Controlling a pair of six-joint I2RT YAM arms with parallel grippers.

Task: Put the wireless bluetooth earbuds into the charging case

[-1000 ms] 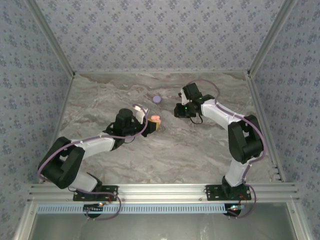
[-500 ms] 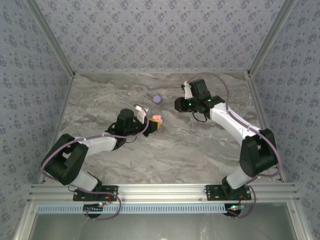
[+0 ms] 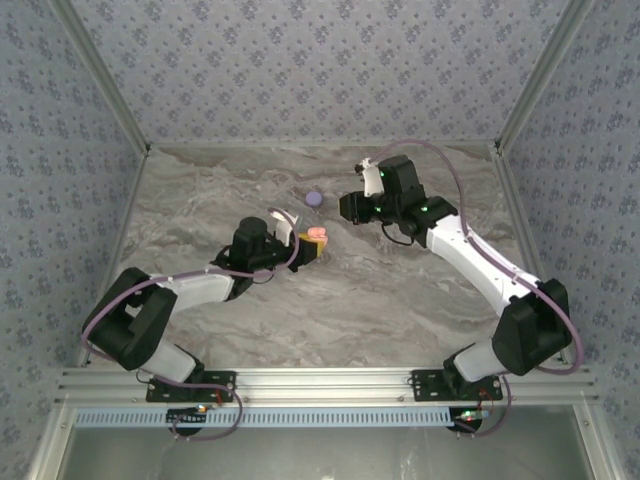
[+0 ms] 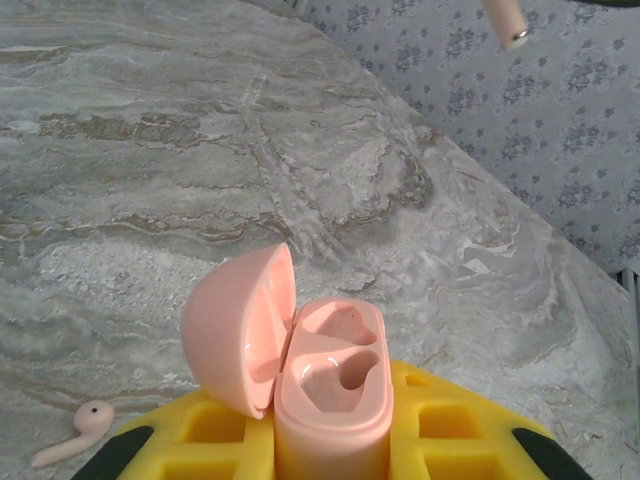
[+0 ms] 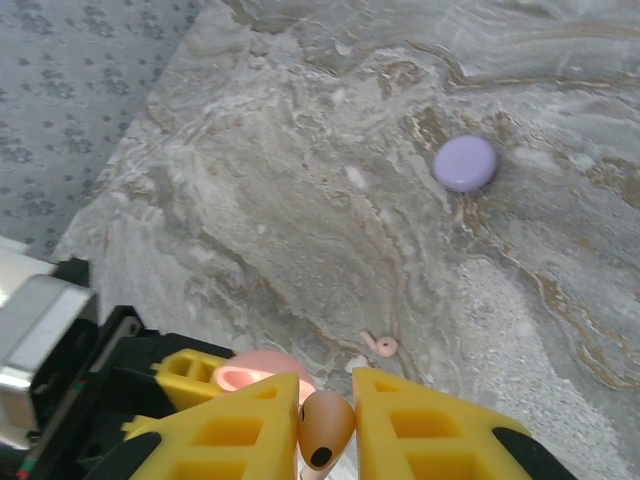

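My left gripper (image 4: 330, 445) is shut on the pink charging case (image 4: 332, 390), which stands upright between the yellow fingers with its lid (image 4: 238, 330) swung open to the left. Both wells look empty. From above, the case (image 3: 316, 236) sits mid-table. One pale pink earbud (image 5: 326, 428) is pinched in my right gripper (image 5: 327, 420), which hovers just right of the case (image 5: 255, 372) and above it. Its stem tip (image 4: 506, 22) shows at the top of the left wrist view. The other earbud (image 5: 380, 346) lies loose on the table, also seen beside the case (image 4: 75, 432).
A lilac disc (image 3: 314, 199) lies on the marble table behind the case, apart from both grippers; the right wrist view shows the disc (image 5: 465, 162) too. Patterned walls close in the table's left, back and right sides.
My right arm has risen higher above the table, carrying the earbud. The left gripper with the case has shifted slightly.
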